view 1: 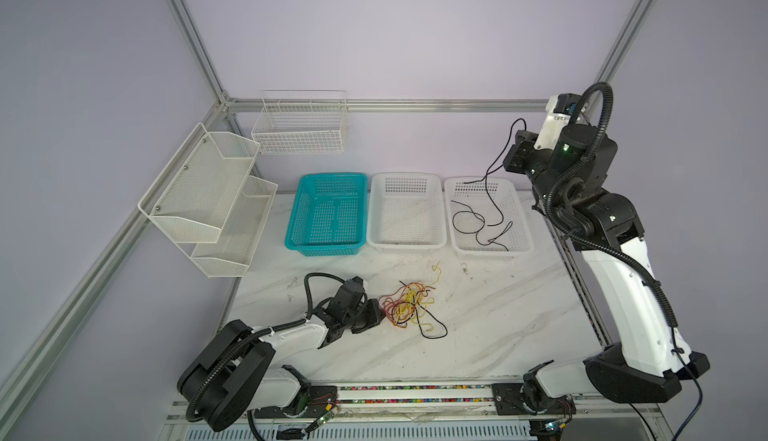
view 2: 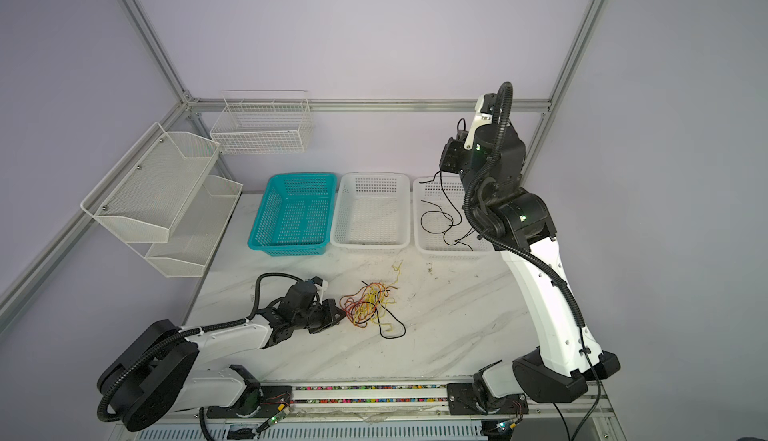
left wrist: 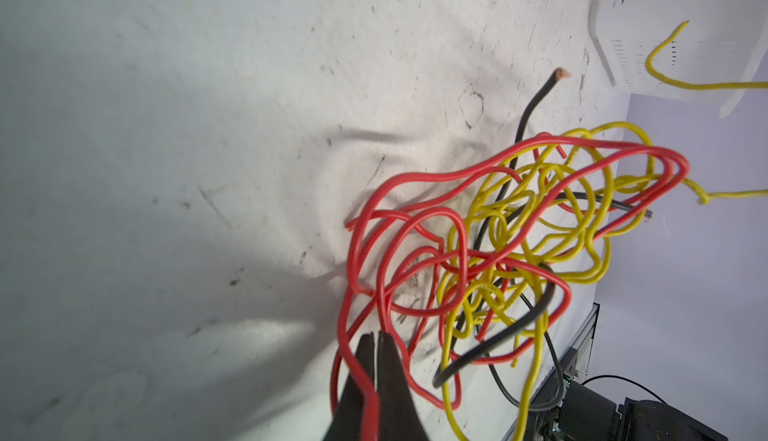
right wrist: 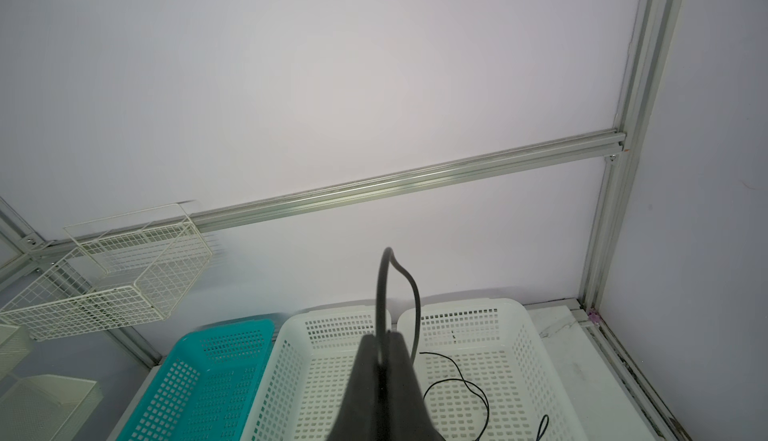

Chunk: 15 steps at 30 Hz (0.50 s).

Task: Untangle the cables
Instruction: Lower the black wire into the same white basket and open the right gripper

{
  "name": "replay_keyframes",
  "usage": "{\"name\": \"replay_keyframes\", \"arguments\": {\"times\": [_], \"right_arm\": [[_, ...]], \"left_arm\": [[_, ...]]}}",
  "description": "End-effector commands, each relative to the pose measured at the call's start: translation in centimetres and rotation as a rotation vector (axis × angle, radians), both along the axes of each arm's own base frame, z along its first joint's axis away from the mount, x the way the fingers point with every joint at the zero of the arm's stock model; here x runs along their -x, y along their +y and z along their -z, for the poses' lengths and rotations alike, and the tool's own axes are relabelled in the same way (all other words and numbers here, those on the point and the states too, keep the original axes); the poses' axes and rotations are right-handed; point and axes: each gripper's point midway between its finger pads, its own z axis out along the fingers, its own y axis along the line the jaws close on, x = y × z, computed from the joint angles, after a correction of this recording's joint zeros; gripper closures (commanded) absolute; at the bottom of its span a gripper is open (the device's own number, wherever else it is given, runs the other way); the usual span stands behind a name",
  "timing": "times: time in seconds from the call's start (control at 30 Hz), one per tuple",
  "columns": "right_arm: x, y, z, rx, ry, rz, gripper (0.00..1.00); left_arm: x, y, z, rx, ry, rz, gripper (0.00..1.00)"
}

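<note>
Red-orange, yellow and black cables [view 1: 409, 306] [view 2: 370, 304] knotted into one loose heap; thin, glossy, springy, with loops standing up off the surface in the left wrist view [left wrist: 519, 252]. Red-orange mostly on the heap's left side, yellow densest in the middle, black threading through and trailing out in a loop toward the front edge. One yellow end curling away toward the baskets. Bare copper showing at one black tip [left wrist: 559, 74]. Resting on the white marbled table [view 1: 498, 314], in front of the basket row.

Left gripper [left wrist: 376, 341] [view 1: 379, 314] low at the heap's left edge, fingers pressed together, pinching a red-orange strand [left wrist: 369, 410].

Separate black cable [view 1: 489, 167] [right wrist: 379, 289] hanging from the right gripper [right wrist: 386, 337], raised high over the rightmost white basket [view 1: 486, 254]; jaws clamped on it, lower length lying in slack curves inside that basket.

Middle white basket [view 1: 407, 247] and teal basket [view 1: 322, 247] alongside, touching or nearly so. White wire racks [view 1: 299, 127] on the walls behind.
</note>
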Motion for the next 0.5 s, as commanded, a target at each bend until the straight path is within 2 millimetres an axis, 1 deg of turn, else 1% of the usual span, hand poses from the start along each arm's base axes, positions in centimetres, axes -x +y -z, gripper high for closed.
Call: {"name": "replay_keyframes", "arguments": {"times": [0.0, 0.2, 0.33, 0.47], "right_arm": [[-0.5, -1.1, -0.7, -0.029, -0.022, 0.030, 1.00], [-3.5, -2.1, 1.5, -0.050, 0.021, 0.057, 1.00], [-5.1, -3.3, 3.1, -0.085, 0.035, 0.083, 1.00], [-6.7, -4.2, 5.9, -0.114, 0.070, 0.097, 1.00]], "left_arm": [[0.6, 0.2, 0.8, 0.004, 0.009, 0.001, 1.00], [0.8, 0.2, 1.1, 0.012, 0.016, 0.003, 1.00], [1.0, 0.3, 1.2, 0.014, 0.017, 0.002, 1.00], [1.1, 0.4, 1.4, 0.012, 0.019, 0.002, 1.00]]}}
